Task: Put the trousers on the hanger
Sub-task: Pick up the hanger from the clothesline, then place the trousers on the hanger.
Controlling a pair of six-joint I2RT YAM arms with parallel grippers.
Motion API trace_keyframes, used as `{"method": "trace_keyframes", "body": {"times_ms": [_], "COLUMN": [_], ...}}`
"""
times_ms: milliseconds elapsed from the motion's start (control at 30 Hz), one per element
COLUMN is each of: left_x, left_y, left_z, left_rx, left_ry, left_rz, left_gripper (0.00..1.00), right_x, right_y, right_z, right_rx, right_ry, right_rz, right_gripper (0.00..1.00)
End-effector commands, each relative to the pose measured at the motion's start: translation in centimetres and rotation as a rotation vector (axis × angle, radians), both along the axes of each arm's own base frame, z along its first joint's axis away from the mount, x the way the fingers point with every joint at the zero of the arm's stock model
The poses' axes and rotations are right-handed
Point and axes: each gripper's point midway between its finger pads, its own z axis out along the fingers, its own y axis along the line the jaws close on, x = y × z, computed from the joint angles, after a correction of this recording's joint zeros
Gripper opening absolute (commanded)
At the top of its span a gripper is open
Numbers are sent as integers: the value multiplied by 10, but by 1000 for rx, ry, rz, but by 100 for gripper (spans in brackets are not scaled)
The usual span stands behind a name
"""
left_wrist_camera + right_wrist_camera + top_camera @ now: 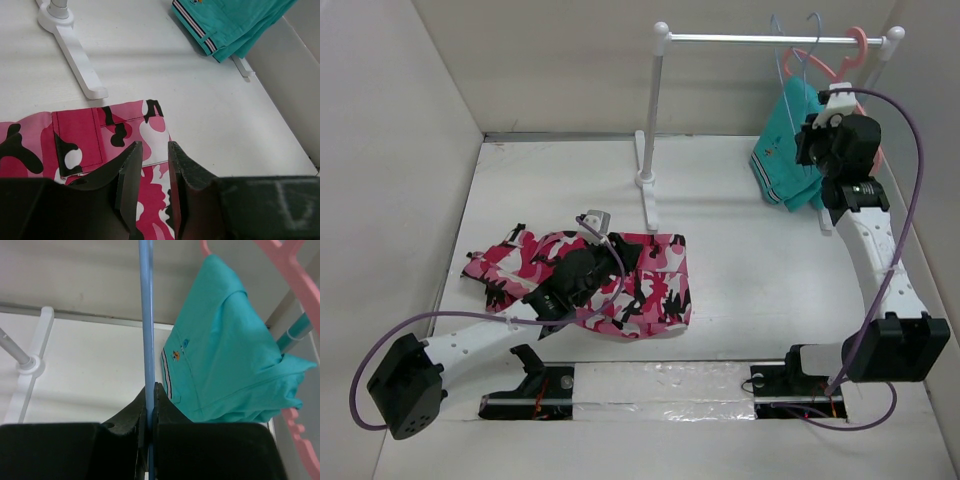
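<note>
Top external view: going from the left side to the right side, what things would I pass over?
trousers → clothes rack's left post → teal shirt → right arm's black elbow

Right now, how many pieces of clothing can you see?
2. The camouflage trousers lie on the table beneath the left gripper. The teal garment hangs on the pink hanger at the rail's right end, beside the right gripper clamping the blue wire hanger. More may be hidden.
</note>
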Motion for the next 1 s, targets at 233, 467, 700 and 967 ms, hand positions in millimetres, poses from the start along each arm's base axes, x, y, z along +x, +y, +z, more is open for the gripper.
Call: {"method": "trace_keyframes", "body": {"times_ms": [233,467,700,967], "left_x": [-3,-3,-6,16], "left_y": [-19,-41,-94,-176], "left_z": [26,16,45,53], "left_rx": [-34,17,7,99], "left_ry": [-79,-91,-83,-74], "left_rz": [-85,-150,-162,-186], "left_gripper": [33,34,43,43], "right_x": [-53,-109,-178,-211], "right_y": [19,52,92,118], "right_z": [-79,-139,-229,-267], "right_rx": [56,109,224,273], "right_ry": [54,136,298,381], "right_rz": [-5,5,45,72], "right_gripper": [0,0,0,0]}}
